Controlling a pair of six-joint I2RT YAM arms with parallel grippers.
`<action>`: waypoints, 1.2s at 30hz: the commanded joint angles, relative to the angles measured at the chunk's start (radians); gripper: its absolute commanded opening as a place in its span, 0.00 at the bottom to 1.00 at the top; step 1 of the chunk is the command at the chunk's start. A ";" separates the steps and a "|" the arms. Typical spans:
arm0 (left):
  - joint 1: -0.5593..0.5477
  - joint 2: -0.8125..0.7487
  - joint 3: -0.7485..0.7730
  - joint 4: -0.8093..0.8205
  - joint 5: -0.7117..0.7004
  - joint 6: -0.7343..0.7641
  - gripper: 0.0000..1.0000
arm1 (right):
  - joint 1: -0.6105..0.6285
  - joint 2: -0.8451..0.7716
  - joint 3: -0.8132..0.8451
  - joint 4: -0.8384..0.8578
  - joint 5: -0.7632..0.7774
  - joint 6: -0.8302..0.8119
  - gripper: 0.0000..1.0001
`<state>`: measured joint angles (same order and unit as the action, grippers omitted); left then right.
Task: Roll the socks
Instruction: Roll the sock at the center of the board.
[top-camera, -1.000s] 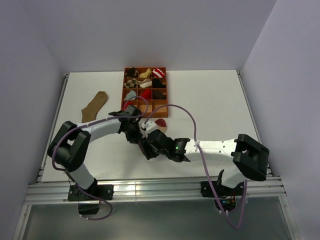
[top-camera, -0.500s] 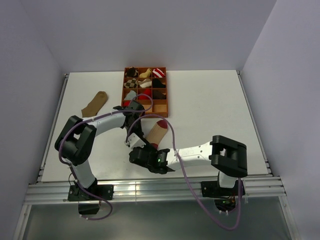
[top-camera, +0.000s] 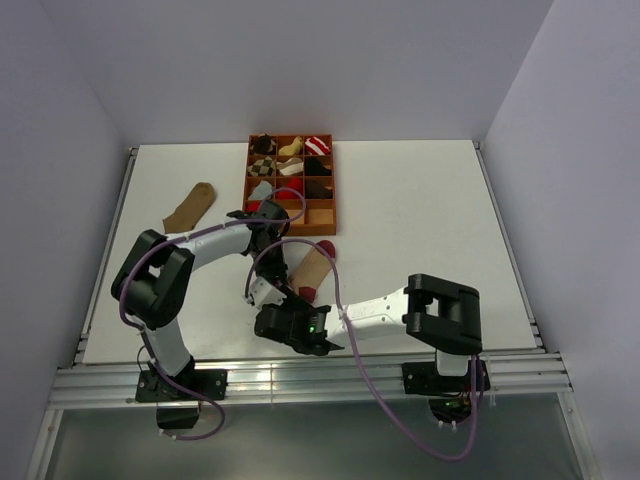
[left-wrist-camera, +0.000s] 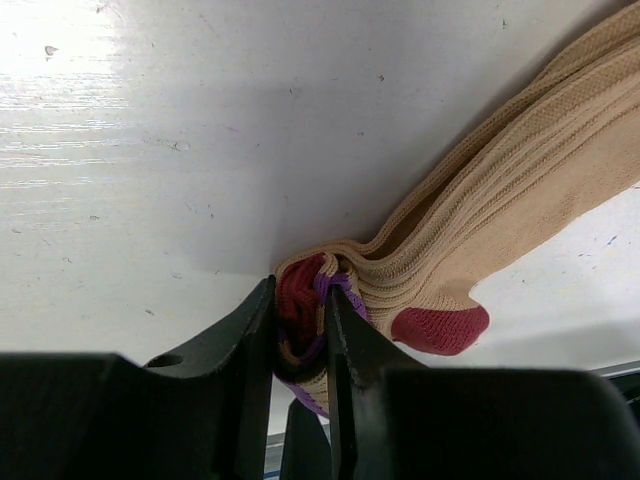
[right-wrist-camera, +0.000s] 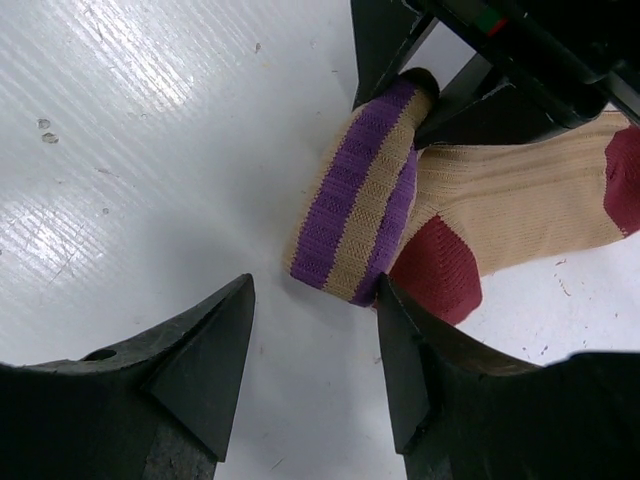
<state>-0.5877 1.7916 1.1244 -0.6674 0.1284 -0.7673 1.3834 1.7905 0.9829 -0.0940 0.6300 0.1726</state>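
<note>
The beige sock (top-camera: 314, 266) with a maroon toe and heel lies near the table's middle. Its purple-striped cuff (right-wrist-camera: 362, 208) is folded into a small roll. My left gripper (left-wrist-camera: 298, 292) is shut on that roll (left-wrist-camera: 300, 300), and the leg (left-wrist-camera: 500, 190) stretches away to the right. My right gripper (right-wrist-camera: 315, 312) stands open just short of the cuff, with bare table between its fingers; the right finger is close to the maroon heel (right-wrist-camera: 440, 268). From above, the right gripper (top-camera: 283, 322) sits at the sock's near end. A plain brown sock (top-camera: 190, 210) lies flat at the far left.
An orange-brown compartment tray (top-camera: 338, 200) holding several small sock bundles stands at the back centre, just beyond my left wrist. Purple cables (top-camera: 340, 290) loop over the sock and both arms. The table's near edge runs close behind the right gripper.
My right arm has folded in and turned and lowered its gripper, uncovering more of the beige sock. The left gripper has kept its hold on the cuff and shifted a little.
</note>
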 joint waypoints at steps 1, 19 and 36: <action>0.002 0.051 -0.014 -0.054 -0.056 0.033 0.01 | 0.005 0.026 0.045 0.046 0.046 -0.004 0.59; 0.002 -0.012 -0.035 0.006 -0.049 0.045 0.19 | -0.030 0.060 -0.038 0.086 -0.023 0.079 0.00; 0.083 -0.382 -0.218 0.273 -0.088 -0.112 0.66 | -0.426 -0.175 -0.345 0.430 -0.926 0.303 0.00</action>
<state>-0.5266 1.4845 0.9596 -0.4870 0.0689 -0.8162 1.0077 1.6268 0.6842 0.2684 -0.0589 0.4110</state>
